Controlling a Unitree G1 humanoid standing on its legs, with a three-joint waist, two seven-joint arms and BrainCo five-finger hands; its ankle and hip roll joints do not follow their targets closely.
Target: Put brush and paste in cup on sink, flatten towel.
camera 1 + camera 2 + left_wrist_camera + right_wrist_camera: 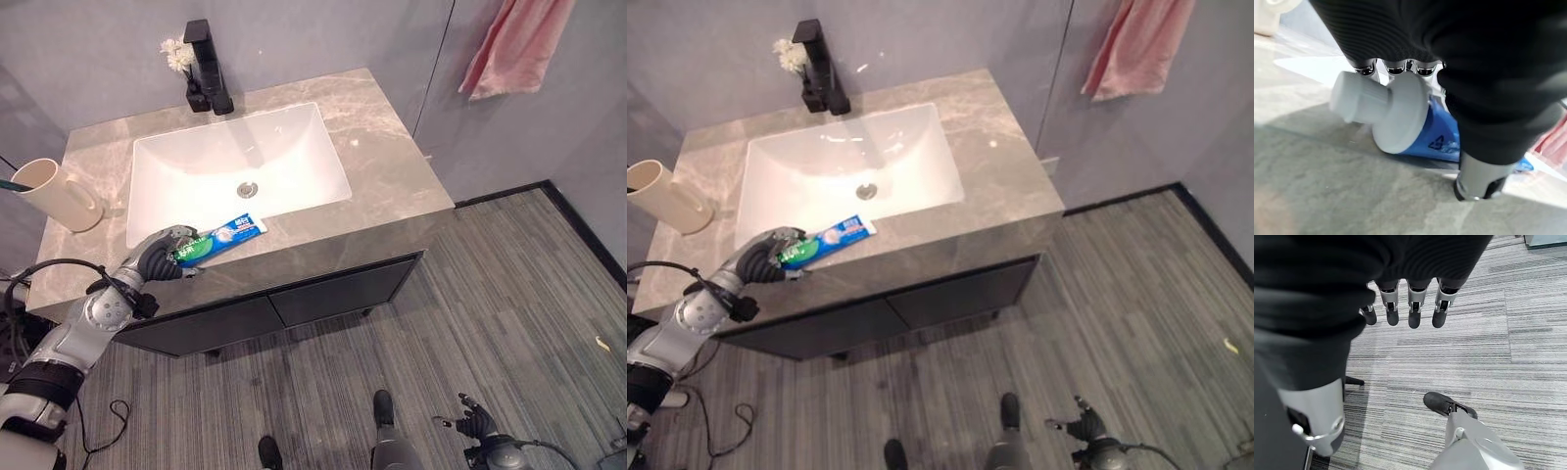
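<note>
Here the left robot hand [162, 257] rests on the front edge of the bench [392, 186], its fingers and thumb curled round the cap end of the toothpaste tube [223, 239]. The tube lies flat on the bench, just in front of the white basin [235, 157], its far end pointing to the right along the basin's front rim. The cream cup [57, 194] stands at the bench's left end, well apart from the tube. A pink towel [517, 44] hangs on the wall. The right robot hand [1400, 308] hangs over the floor, fingers relaxed, holding nothing.
</note>
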